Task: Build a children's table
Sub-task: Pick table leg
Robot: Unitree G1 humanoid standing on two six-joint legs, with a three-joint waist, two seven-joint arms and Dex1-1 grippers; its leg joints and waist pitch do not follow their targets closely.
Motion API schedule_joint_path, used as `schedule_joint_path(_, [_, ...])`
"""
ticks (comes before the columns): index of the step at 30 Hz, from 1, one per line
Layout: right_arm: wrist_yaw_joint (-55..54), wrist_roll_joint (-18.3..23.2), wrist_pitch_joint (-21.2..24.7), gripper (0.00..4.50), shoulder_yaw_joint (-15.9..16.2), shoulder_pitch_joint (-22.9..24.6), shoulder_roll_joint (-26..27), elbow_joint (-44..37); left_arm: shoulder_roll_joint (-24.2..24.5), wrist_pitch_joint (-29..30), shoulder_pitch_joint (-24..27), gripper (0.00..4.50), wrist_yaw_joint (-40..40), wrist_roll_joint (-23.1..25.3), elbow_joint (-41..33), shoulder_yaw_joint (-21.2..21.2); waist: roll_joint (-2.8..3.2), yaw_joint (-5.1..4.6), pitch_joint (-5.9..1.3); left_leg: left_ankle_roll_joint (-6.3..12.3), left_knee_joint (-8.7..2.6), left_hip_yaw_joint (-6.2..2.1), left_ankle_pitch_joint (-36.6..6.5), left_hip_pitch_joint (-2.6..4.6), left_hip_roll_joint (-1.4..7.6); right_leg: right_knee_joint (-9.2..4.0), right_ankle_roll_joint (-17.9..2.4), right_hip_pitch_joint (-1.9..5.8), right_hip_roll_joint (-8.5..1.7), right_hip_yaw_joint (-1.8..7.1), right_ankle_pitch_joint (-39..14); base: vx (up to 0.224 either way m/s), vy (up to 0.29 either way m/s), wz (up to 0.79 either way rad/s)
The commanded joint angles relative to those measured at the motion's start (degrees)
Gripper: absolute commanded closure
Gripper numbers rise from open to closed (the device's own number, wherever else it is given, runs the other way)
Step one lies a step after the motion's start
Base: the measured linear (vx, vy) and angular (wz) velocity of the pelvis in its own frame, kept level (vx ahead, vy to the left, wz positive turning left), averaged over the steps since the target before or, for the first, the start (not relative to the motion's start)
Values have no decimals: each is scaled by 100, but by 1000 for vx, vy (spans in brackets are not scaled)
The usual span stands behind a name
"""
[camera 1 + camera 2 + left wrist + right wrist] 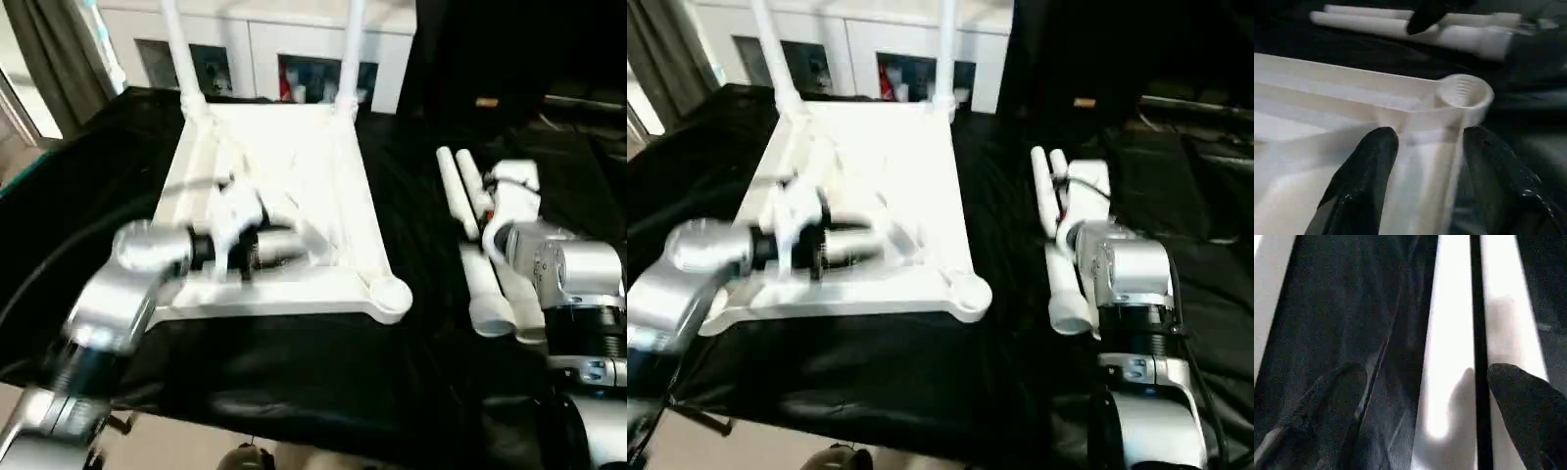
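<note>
Right gripper (pixel 1420 416) was wide open, empty, hovering over two loose legs (pixel 480 255) directly beneath. Left gripper (pixel 1425 161) half open astride tabletop (pixel 294 166) rim. Legs looked light, stiff, slick; grab mid-shaft.

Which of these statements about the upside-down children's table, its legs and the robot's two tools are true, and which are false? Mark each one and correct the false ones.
1. Two legs already stand upright in the far corners of the tabletop. True: far left leg, far right leg.
2. All four legs are fitted. False: two loose legs lie on the black cloth beside the tabletop.
3. The near right corner socket is empty. True.
4. The left tool grips a loose leg. False: it is at the tabletop's edge, fingers apart either side of the rim.
5. The right tool is clamped shut. False: it stands open over the loose legs.
</note>
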Motion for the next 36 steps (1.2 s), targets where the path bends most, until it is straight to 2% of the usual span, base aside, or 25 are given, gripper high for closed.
schedule_joint_path(1, [-47, 37, 172, 3, 12, 19, -54, 46, 41, 254, 2, 192, -32, -110, -347, -58, 46, 5, -470, -422, -404, -177, -1386, 197, 318, -425, -1110, 236, -444, 313, -1310, 0, 0, 0])
schedule_joint_path(4, [-54, -1, 368, 3, 19, 4, -59, 42, 63, 592, 61, 192, 18, -219, -675, -61, 31, 2, -460, -443, -405, -186, -1462, 193, 305, -441, -1049, 236, -437, 315, -1516, 0, 0, 0])
schedule_joint_path(5, [-17, 6, 466, 3, 35, 1, -65, 37, 80, 703, 76, 192, 42, -264, -780, -65, 48, 2, -472, -455, -399, -188, -1463, 197, 304, -435, -1039, 240, -436, 314, -1535, 0, 0, 0])
schedule_joint_path(6, [80, 26, 680, 3, 166, 8, -107, 34, 119, 850, 95, 192, 69, -326, -928, -87, 38, -8, -470, -459, -400, -190, -1459, 193, 299, -437, -1016, 240, -418, 310, -1545, 0, 0, 0])
schedule_joint_path(9, [240, 98, 896, 3, 298, 48, -118, 46, 151, 933, 117, 192, 44, -320, -1034, -132, 27, -11, -467, -455, -402, -196, -1486, 188, 293, -455, -939, 242, -415, 309, -1665, 0, 0, 0])
schedule_joint_path(16, [305, 211, 1088, 3, 203, 136, -47, 49, 160, 1166, 135, 192, 109, -354, -1265, -190, 44, -5, -498, -450, -382, -189, -1289, 188, 292, -423, -963, 240, -396, 308, -1336, 0, 0, 0])
schedule_joint_path(17, [312, 209, 1106, 31, 201, 151, -44, 52, 165, 1202, 121, 192, 126, -376, -1290, -203, 50, -2, -501, -451, -378, -189, -1271, 185, 291, -417, -973, 242, -398, 306, -1297, 0, 0, 0])
schedule_joint_path(20, [359, 201, 1168, 31, 254, 199, -60, 70, 169, 1272, 61, 192, 112, -406, -1341, -227, 64, 1, -503, -449, -373, -186, -1255, 182, 285, -413, -1014, 248, -398, 303, -1236, 0, 0, 0])
schedule_joint_path(24, [358, 223, 1191, 77, 270, 260, -56, 77, 187, 1333, 23, 192, 75, -439, -1376, -232, 64, -1, -496, -443, -372, -188, -1330, 180, 277, -434, -971, 248, -399, 301, -1426, 0, 0, 0])
schedule_joint_path(31, [319, 215, 1169, 126, 213, 319, -64, 107, 184, 1476, -50, 192, 1, -590, -1417, -243, 76, 5, -511, -437, -368, -193, -1354, 194, 279, -454, -889, 235, -404, 299, -1629, 0, 0, 0])
schedule_joint_path(32, [305, 208, 1154, 132, 191, 313, -62, 128, 194, 1490, -57, 163, -22, -613, -1429, -246, 78, 4, -511, -437, -367, -192, -1354, 192, 277, -453, -893, 234, -402, 299, -1631, 0, 0, 0])
schedule_joint_path(36, [193, 218, 1057, 172, 21, 267, -13, 188, -37, 1371, -128, 151, 481, -375, -1171, -125, 79, -1, -519, -434, -364, -192, -1323, 186, 279, -448, -884, 241, -399, 298, -1558, 0, 0, 0])
